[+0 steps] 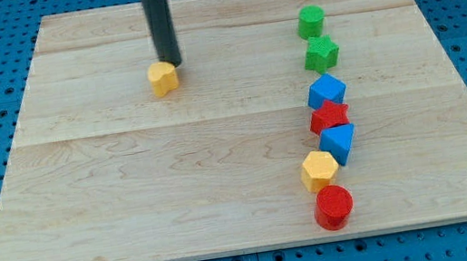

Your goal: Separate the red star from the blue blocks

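The red star (pixel 329 116) lies at the view's right, wedged between two blue blocks. A blue cube-like block (pixel 326 91) touches it from above and a blue triangular block (pixel 340 141) touches it from below. My tip (pixel 171 63) is far to the view's left of them, at the view's upper middle, right next to the upper right side of a small yellow block (pixel 163 78).
A green cylinder (pixel 311 21) and a green star-like block (pixel 321 52) stand above the blue cube. A yellow hexagon (pixel 319 170) and a red cylinder (pixel 333 206) sit below the blue triangle. The wooden board (pixel 132 190) rests on a blue pegboard.
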`<state>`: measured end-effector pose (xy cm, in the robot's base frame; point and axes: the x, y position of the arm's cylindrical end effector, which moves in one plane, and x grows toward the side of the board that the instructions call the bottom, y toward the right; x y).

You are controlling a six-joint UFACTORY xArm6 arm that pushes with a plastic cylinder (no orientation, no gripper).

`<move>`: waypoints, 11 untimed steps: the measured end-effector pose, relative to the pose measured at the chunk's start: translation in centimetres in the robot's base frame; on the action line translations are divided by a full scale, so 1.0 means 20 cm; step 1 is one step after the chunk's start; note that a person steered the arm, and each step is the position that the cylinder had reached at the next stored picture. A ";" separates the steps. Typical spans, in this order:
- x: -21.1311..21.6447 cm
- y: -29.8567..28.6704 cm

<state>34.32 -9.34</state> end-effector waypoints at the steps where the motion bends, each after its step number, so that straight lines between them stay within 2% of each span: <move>1: 0.21 -0.13; 2: 0.27 0.02; 3: 0.19 0.25; 4: 0.22 0.70; 5: 0.37 0.96; 6: 0.34 1.25; 7: 0.43 1.40; 8: 0.59 1.72; 9: 0.76 1.29; 11: 0.70 0.83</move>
